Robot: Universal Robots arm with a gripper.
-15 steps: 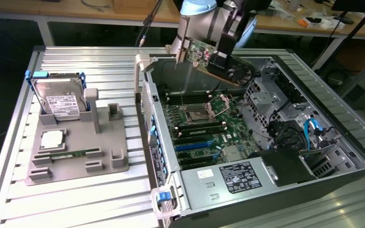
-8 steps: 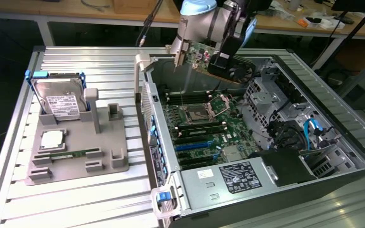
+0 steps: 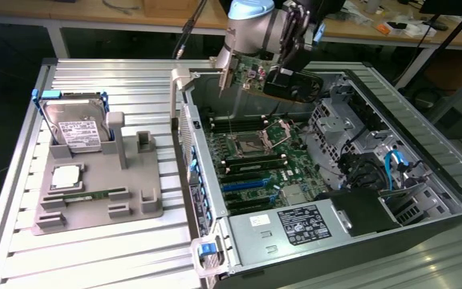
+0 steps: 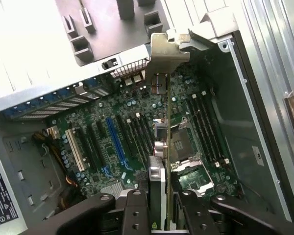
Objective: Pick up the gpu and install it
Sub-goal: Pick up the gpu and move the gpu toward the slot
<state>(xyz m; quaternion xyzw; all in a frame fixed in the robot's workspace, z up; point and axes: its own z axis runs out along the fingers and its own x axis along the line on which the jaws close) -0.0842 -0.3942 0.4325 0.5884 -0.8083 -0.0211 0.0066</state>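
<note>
The gpu [image 3: 273, 79] hangs in the air over the far end of the open computer case [image 3: 435, 162], above the motherboard [image 3: 255, 162]. It shows a green board, a black cooler and a silver end bracket [image 3: 224, 77]. My gripper [image 3: 289, 57] is shut on its upper edge. In the wrist view the gpu [image 4: 159, 183] runs edge-on from between my fingers [image 4: 134, 208] to the bracket [image 4: 165, 49], which sits over the case's rear wall. Below lie the motherboard [image 4: 103, 122] and its blue slot [image 4: 118, 144]. The card stands apart from the slots.
A grey holder tray [image 3: 154, 208] lies on the slatted table at the exterior view's left, carrying a hard drive [image 3: 74, 123], a processor [image 3: 65, 176] and a RAM stick [image 3: 82, 195]. The power supply [image 3: 295, 226] fills the case's near end. Drive cages and cables [image 3: 367, 162] crowd its right side.
</note>
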